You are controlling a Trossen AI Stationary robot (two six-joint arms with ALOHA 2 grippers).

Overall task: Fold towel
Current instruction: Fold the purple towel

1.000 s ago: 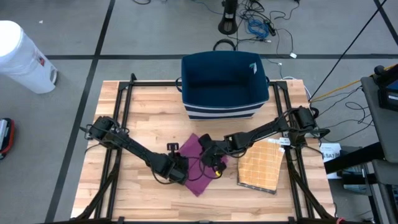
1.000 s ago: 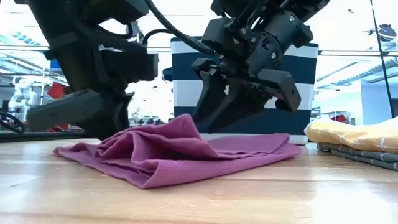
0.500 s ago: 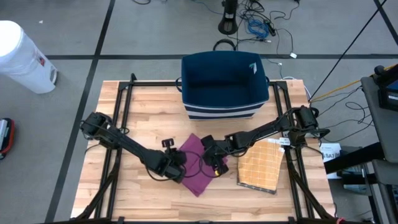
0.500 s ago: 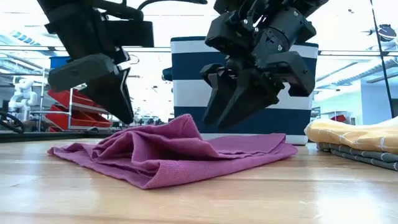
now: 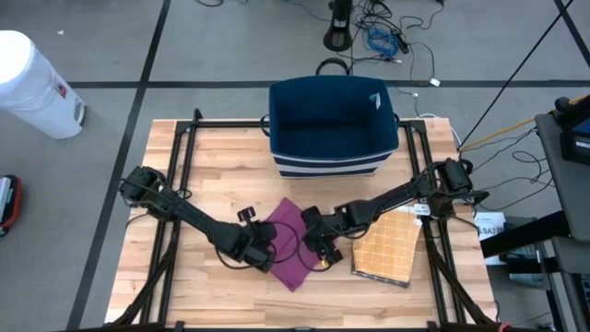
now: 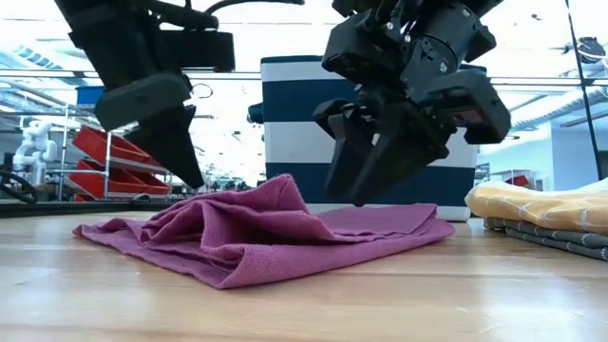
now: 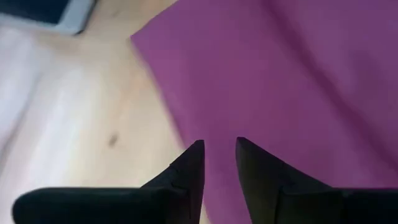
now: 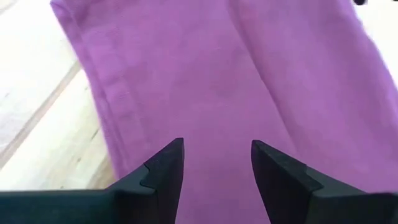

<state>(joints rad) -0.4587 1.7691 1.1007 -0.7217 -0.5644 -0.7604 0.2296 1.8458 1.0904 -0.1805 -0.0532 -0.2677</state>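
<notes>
You have the purple towel (image 5: 293, 242) lying rumpled on the wooden table (image 5: 212, 175) at lower centre of the high view, with 2 grippers over it. Your left gripper (image 6: 176, 152) hangs above its left edge, fingers narrowly parted and empty; your right gripper (image 6: 375, 161) hangs above its right half, fingers wider apart, also empty. Just right of the towel lies a folded yellow checked cloth (image 5: 385, 245), and behind it stands a navy bin (image 5: 333, 124) with white stripes. A white canister (image 5: 35, 85) sits on the floor at upper left. No writing is readable.
</notes>
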